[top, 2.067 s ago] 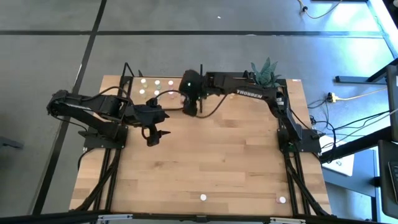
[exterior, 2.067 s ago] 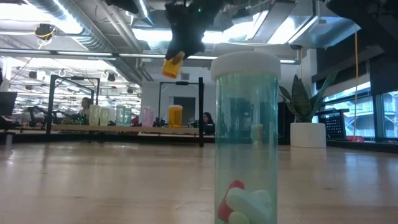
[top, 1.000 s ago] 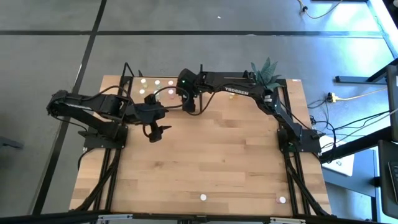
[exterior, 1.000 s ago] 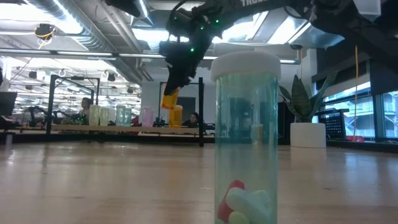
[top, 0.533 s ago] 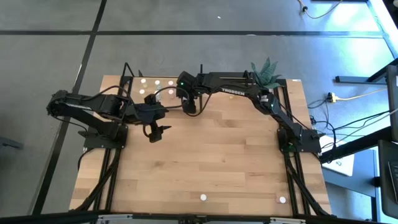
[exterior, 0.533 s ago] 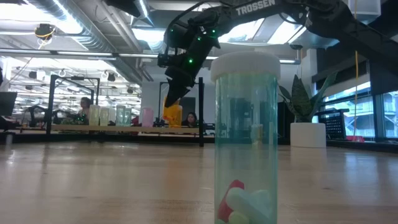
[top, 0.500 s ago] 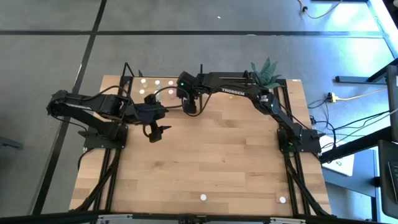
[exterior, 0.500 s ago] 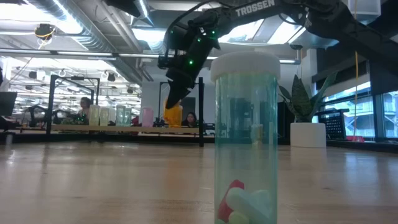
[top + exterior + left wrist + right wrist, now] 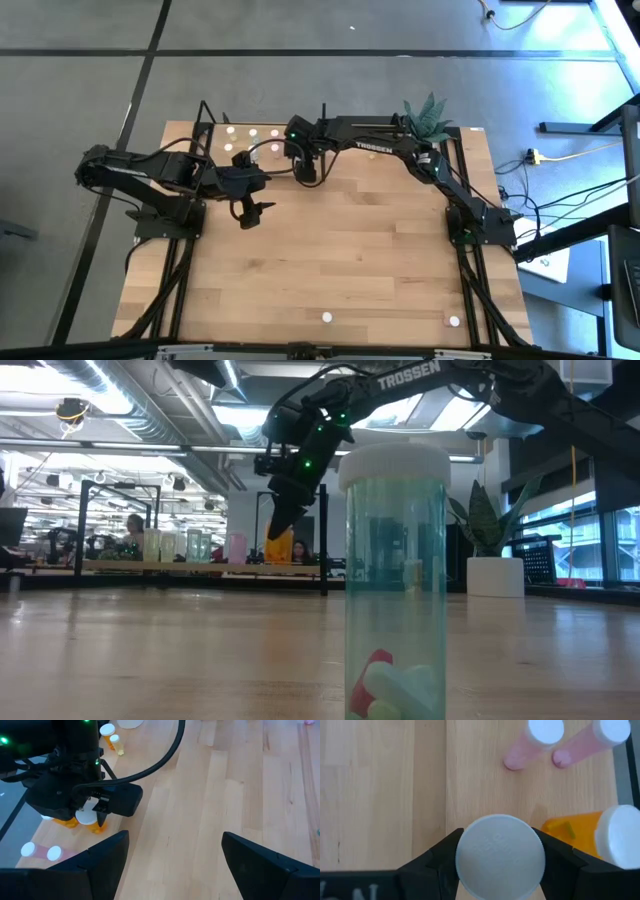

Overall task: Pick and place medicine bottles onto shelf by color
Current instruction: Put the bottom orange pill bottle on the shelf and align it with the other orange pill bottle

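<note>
The right gripper has its fingers clamped on an orange bottle just above the shelf, beside another orange bottle; left gripper gapes empty; four bottles wait on the counter

Bottles stand on the shelf at the table's far edge; plant right of them.
</note>
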Controlling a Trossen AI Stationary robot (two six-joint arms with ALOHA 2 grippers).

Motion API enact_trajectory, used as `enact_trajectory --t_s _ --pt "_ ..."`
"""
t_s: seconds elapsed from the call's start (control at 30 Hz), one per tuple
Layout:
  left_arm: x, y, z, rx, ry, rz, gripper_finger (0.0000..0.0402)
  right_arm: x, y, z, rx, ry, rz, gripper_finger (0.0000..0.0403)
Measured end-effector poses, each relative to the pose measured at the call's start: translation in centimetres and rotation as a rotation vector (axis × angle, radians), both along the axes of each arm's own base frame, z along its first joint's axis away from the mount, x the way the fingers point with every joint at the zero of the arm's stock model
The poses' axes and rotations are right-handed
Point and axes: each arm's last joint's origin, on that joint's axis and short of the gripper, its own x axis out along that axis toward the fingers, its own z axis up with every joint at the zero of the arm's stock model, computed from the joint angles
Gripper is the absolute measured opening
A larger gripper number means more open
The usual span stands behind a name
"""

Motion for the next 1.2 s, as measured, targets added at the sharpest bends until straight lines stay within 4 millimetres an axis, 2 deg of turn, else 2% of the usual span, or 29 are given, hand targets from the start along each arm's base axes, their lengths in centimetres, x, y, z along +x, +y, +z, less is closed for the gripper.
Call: enact_trajectory --t_s 0.43,0.63,0.93,1.2 --pt "0.0 0.0 0.0 0.001 0.0 -0.001 0.0312 0.0 -0.2 0.0 -0.049 0.013 -0.042 0.0254" --pt "0.0 0.0 0.0 0.001 0.0 -0.001 0.0312 0.0 -0.2 0.3 -0.062 0.012 -0.049 0.0259" --pt "0.0 0.0 0.0 0.001 0.0 -0.001 0.0312 0.2 -0.3 2.0 -0.069 -0.044 -0.066 0.0259" --pt "0.0 0.0 0.0 0.001 0.0 0.0 0.0312 -0.8 0.3 4.5 -0.029 -0.021 -0.043 0.0259"
